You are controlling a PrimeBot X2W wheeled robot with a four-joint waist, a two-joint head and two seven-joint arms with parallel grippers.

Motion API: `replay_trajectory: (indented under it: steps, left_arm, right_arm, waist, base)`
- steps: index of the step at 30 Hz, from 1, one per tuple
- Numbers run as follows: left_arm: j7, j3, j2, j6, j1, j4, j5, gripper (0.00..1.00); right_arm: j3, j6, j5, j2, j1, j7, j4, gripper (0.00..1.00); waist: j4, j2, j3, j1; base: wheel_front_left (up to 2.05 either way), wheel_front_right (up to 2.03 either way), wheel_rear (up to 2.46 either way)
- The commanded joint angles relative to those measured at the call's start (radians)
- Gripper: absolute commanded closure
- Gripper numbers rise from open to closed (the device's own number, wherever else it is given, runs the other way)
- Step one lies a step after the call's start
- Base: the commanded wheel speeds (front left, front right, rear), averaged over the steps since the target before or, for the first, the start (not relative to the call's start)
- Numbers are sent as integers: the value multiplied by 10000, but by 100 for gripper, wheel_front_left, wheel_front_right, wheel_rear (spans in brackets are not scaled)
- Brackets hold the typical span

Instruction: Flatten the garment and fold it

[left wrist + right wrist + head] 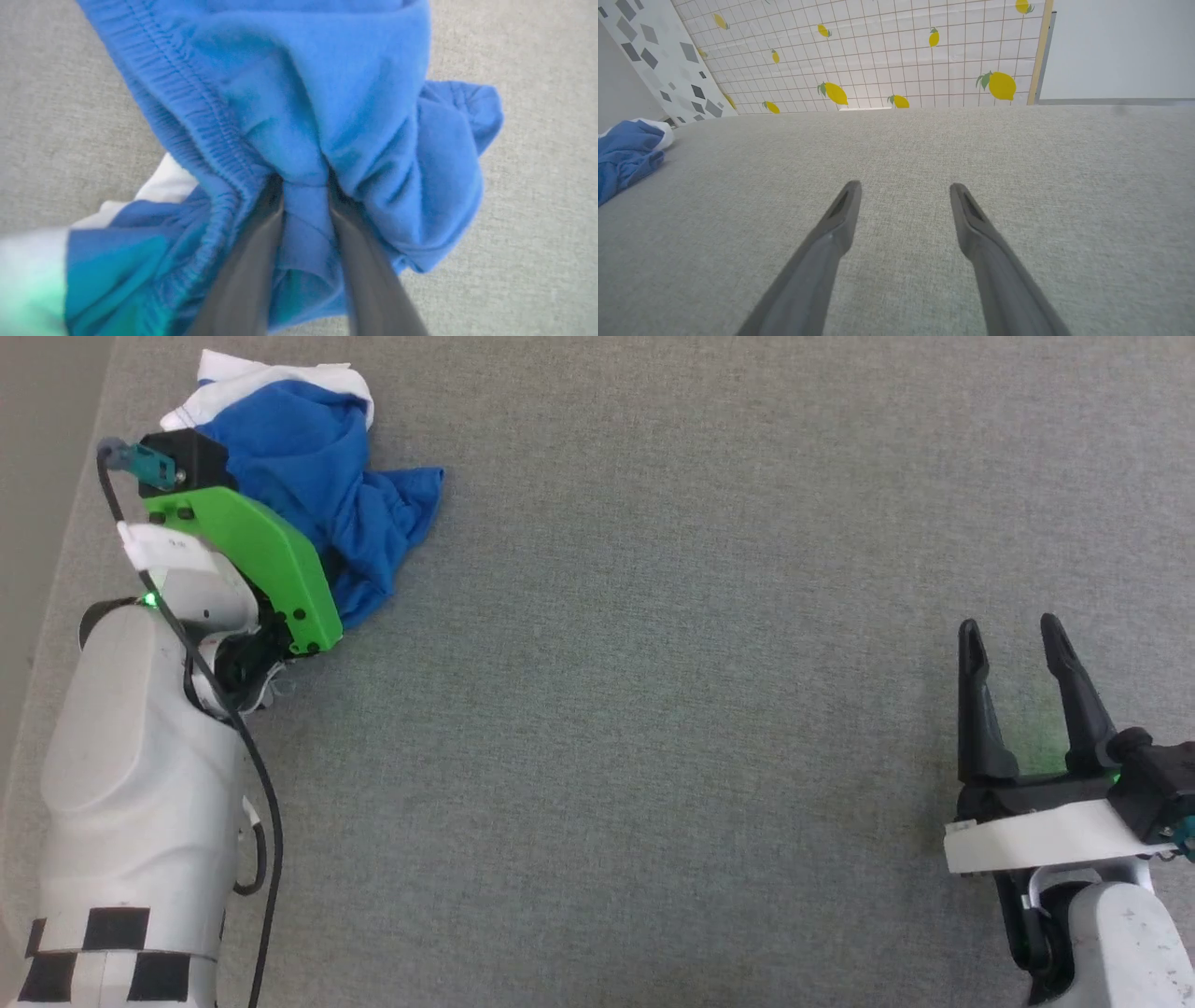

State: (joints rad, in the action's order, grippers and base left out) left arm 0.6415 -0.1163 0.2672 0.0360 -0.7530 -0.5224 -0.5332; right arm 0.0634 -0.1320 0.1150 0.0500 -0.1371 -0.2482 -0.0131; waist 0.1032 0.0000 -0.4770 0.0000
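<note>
Crumpled blue garment (317, 476), white edge on top, lies at far-left corner of grey tabletop (653, 756). Dug into it is the left gripper (303, 186), jaws narrow, pinching 1 fold of blue fabric just beside the gathered waistband (187, 107). Opposite, the right gripper (1008, 625) hangs over bare tabletop, well apart from garment, jaws wide & empty.
</note>
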Motion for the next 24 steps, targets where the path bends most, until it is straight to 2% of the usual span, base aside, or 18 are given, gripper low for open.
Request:
replay_trajectory:
  steps: [1, 8, 14, 16, 17, 24]
  left_arm:
    - [-390, -153, -148, 148, 413, -281, 77, 100]
    - [-2957, -609, 286, 563, -703, 526, 1098, 100]
    - [-4827, -2107, 320, 903, -1738, 1795, 1852, 100]
    - [-5191, -2926, 298, 934, -1844, 2075, 1894, 100]
    - [-5377, -4114, 177, 941, -1720, 2272, 1653, 100]
    - [-5986, -7236, -451, 945, -767, 1711, 1209, 100]
  right_arm:
    - [-26, 13, -5, 3, -46, -86, -74, 0]
    - [-176, 13, 205, 3, 199, -101, -495, 0]
    - [-355, 13, 624, 3, 455, -121, -996, 0]
    - [-394, 13, 786, 3, 585, -127, -1177, 0]
    - [-393, 13, 980, 3, 757, -131, -1318, 0]
    - [-153, 13, 1182, 3, 1183, -133, -1370, 0]
  waist:
    - [233, 0, 380, 0]
    - [475, 0, 1462, 0]
    - [121, 0, 2615, 0]
    - [-109, 0, 3012, 0]
    - [-427, 0, 3407, 0]
    - [-945, 0, 3755, 0]
  base:
    - [0, 0, 0]
    - [0, 0, 0]
    - [0, 0, 0]
    - [0, 0, 0]
    - [0, 0, 0]
    - [0, 0, 0]
